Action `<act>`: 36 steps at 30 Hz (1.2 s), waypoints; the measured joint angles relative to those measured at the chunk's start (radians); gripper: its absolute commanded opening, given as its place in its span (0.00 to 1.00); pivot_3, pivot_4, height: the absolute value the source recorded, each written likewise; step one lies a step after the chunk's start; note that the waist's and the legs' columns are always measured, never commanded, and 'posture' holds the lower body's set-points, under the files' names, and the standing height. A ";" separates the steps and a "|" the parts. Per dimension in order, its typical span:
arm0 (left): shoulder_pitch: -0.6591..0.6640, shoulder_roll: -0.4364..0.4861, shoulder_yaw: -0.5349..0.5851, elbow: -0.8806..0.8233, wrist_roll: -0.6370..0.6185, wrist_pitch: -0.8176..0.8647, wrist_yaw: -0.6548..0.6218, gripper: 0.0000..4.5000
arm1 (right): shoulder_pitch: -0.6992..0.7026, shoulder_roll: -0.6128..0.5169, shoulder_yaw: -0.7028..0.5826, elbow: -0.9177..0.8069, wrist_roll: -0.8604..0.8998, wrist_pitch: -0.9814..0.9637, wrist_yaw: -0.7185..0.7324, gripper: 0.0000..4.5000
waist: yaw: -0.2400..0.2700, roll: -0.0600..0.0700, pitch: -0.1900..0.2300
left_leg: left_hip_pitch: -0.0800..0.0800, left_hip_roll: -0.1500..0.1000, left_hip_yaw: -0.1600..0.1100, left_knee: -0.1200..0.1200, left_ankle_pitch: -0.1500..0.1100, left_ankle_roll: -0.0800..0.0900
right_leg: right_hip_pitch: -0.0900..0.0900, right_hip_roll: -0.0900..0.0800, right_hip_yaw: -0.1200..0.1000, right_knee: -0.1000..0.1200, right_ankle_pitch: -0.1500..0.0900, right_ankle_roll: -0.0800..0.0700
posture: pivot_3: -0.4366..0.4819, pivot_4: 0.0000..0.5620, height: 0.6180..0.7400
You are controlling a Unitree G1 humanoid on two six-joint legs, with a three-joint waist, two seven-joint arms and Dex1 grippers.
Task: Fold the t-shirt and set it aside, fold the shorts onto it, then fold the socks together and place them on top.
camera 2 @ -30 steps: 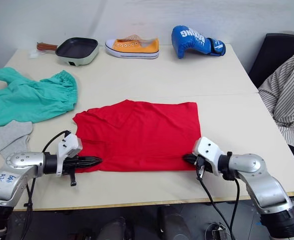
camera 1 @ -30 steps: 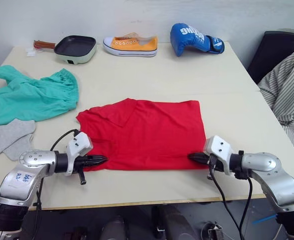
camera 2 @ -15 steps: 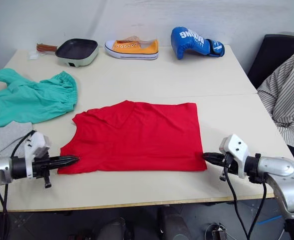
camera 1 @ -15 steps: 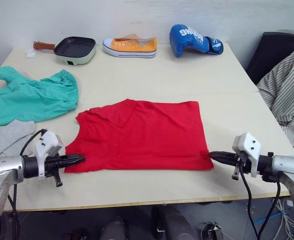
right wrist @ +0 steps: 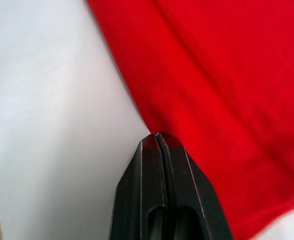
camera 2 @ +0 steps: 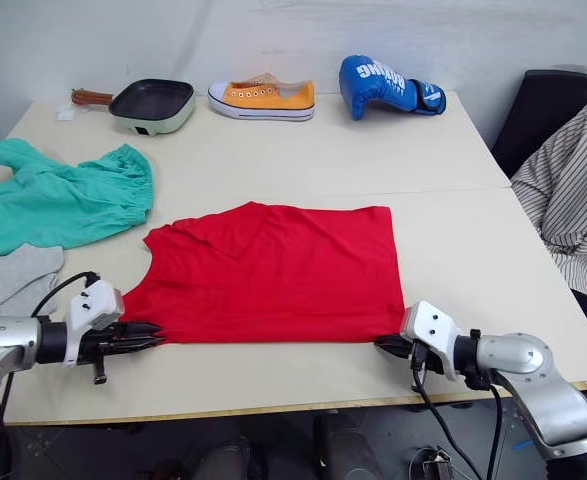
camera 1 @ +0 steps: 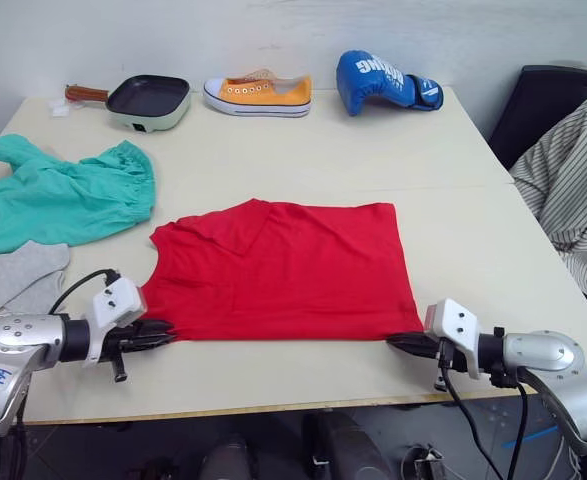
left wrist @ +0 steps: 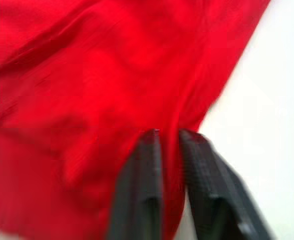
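**Q:** Where is the t-shirt, and are you holding it?

**A:** The t-shirt (camera 1: 283,268) lies flat mid-counter (camera 1: 453,200). My left pincer (camera 2: 145,337) is nipped on its near left corner, and my right pincer (camera 2: 390,345) is pressed together at its near right corner.

**Q:** How will it handle?

**A:** Light, limp cloth, I judge; corners are the place to hold. The shorts (camera 1: 68,195) and socks (camera 1: 13,280) lie left of the shirt; a pan (camera 1: 148,98), shoe (camera 1: 258,94) and boxing glove (camera 1: 383,80) line the far edge
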 measured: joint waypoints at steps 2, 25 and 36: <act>0.015 0.000 0.022 0.002 -0.035 0.030 -0.023 0.01 | 0.020 -0.008 -0.031 0.028 0.013 -0.023 0.016 0.00 | 0.002 -0.001 0.000 | 0.000 0.000 0.000 0.000 0.000 0.001 | 0.001 0.000 0.000 -0.001 0.000 0.000 | 0.48 0.27 1.00; 0.009 0.059 0.140 0.000 -0.210 0.246 -0.132 0.22 | 0.032 -0.010 -0.066 0.054 0.044 -0.019 0.047 0.00 | 0.005 -0.005 -0.003 | 0.002 0.000 -0.003 -0.005 -0.001 0.001 | 0.006 -0.001 -0.003 -0.008 0.001 0.001 | 0.48 0.27 1.00; -0.073 0.036 0.112 0.008 -0.211 0.242 -0.089 0.01 | 0.003 -0.020 -0.159 -0.090 0.295 0.224 0.092 0.00 | 0.000 0.002 0.002 | 0.002 0.000 -0.002 -0.010 0.000 0.000 | 0.004 0.000 -0.002 -0.010 0.001 0.001 | 0.48 0.27 1.00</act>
